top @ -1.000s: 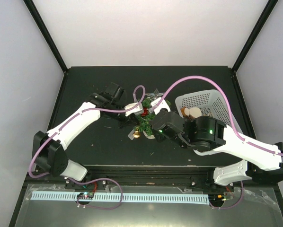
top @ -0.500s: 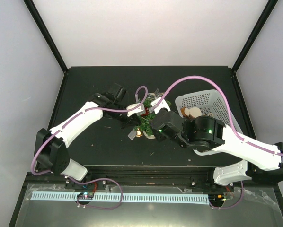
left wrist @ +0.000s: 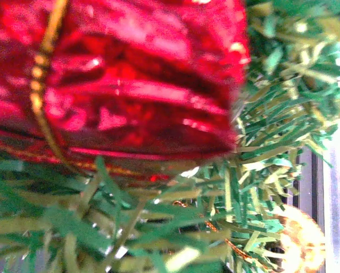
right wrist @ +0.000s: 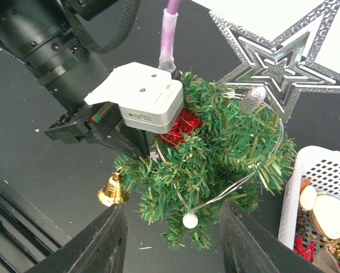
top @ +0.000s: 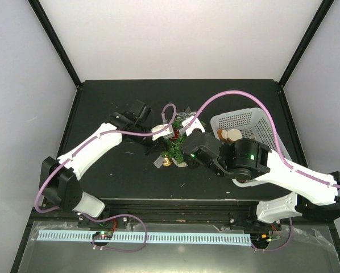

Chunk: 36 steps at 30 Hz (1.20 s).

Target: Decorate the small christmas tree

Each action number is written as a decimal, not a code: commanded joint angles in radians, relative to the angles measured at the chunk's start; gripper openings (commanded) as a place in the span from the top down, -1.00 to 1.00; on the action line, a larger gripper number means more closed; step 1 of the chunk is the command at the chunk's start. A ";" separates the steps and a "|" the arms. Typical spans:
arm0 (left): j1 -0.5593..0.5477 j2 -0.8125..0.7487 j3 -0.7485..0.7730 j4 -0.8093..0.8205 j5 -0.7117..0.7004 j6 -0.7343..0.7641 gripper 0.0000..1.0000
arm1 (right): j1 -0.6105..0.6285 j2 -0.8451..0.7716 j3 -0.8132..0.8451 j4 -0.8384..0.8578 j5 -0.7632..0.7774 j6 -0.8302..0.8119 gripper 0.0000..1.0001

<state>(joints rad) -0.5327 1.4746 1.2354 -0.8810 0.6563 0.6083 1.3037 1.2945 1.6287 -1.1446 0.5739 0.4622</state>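
Note:
The small christmas tree [right wrist: 221,151] stands at the table's middle and also shows in the top view [top: 177,147]. It carries a silver star [right wrist: 283,57], a red foil ornament [right wrist: 181,126], a gold bell [right wrist: 113,190] and a wire with a white bead [right wrist: 190,220]. My left gripper [top: 164,136] is pushed into the tree's left side at the red ornament [left wrist: 119,79]. Its fingers are hidden by needles and its white camera block [right wrist: 144,96]. My right gripper [right wrist: 173,242] is open wide, its fingers [right wrist: 110,242] on either side of the tree's lower branches.
A white perforated basket [top: 255,122] with more ornaments stands right of the tree, and its corner shows in the right wrist view [right wrist: 335,170]. The left arm [top: 96,145] reaches in from the left. A pink cable [top: 238,96] arcs over the tree.
My left gripper has edged slightly toward the tree. The right gripper has stayed still. The tree and bell have barely shifted.

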 commanded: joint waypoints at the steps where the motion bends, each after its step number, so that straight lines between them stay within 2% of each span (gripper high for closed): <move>1: -0.007 -0.056 -0.003 0.013 0.000 -0.005 0.90 | -0.013 -0.023 -0.008 0.016 0.014 -0.014 0.06; 18: -0.011 -0.052 -0.013 0.008 0.004 -0.007 0.81 | -0.014 -0.025 -0.007 0.012 0.003 -0.008 0.05; 36: -0.012 -0.089 -0.086 0.049 -0.005 -0.025 0.82 | -0.014 -0.023 -0.012 0.020 -0.006 -0.012 0.05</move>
<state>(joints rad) -0.5385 1.3933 1.1454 -0.8738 0.6525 0.6018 1.2942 1.2945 1.6241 -1.1435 0.5652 0.4507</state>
